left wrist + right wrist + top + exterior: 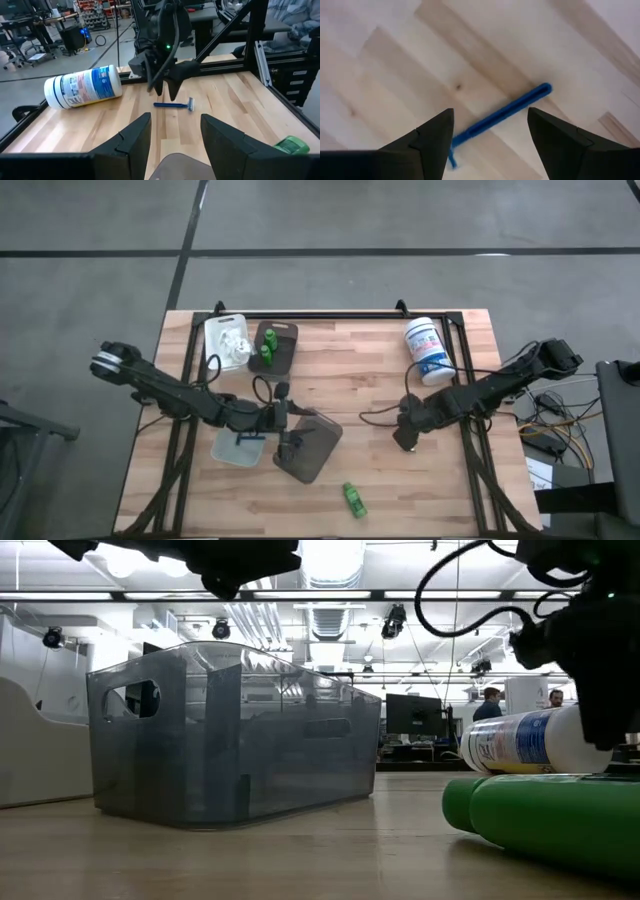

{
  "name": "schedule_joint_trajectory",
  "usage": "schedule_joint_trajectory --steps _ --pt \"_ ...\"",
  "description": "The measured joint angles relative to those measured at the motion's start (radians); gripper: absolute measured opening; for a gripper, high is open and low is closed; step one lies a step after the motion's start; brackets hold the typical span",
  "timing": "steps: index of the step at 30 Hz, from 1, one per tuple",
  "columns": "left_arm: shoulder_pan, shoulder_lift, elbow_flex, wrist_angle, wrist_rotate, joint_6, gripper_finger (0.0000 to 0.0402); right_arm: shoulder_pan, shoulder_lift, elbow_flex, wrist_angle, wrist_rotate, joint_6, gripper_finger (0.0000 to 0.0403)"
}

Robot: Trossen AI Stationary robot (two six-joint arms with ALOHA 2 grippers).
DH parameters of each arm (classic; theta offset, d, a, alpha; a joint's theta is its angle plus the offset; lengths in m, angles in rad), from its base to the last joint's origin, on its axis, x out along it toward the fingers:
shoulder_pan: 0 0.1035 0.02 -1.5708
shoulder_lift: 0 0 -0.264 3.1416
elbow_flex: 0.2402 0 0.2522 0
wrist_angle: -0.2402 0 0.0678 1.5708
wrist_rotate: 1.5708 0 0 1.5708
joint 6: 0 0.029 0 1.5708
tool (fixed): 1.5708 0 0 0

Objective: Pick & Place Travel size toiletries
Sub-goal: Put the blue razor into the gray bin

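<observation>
A smooth grey concrete floor, crossed by dark seam lines, surrounds the pale wooden butcher-block counter. Beyond it lies an open workshop: long white ceiling light strips, black computer monitors on distant desks, and two people standing far off. Tangled cables lie on the floor.

Bright overhead light, blurred foreground.

blue razor – flat on wood, green bottle lying
</observation>
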Motion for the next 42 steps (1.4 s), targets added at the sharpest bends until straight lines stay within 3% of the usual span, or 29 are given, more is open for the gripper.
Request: schedule_joint_trajectory --steps 8,16,25,31,37,42 --pt "0.000 0.014 0.000 -0.007 0.000 -0.002 0.0177 0.000 0.077 -0.056 -0.001 0.015 0.136 0.0229" --pt "0.000 0.011 0.001 -0.010 0.001 -0.003 0.0177 0.000 0.189 -0.054 0.008 0.015 0.088 0.0203" --pt "0.000 0.011 0.001 -0.008 0.001 -0.005 0.0177 -0.001 0.204 -0.046 0.023 -0.010 0.000 0.0103" --pt "0.000 0.010 0.002 -0.007 0.001 -0.006 0.0177 0.000 0.180 -0.026 0.047 -0.015 -0.138 0.0023" --pt "0.000 -0.019 0.002 -0.002 0.002 -0.006 0.0177 0.000 0.135 0.029 0.207 0.011 -0.343 0.0031" --pt "0.000 -0.056 0.002 -0.010 0.004 -0.008 0.0177 0.000 0.065 0.067 0.328 0.109 -0.476 0.0029"
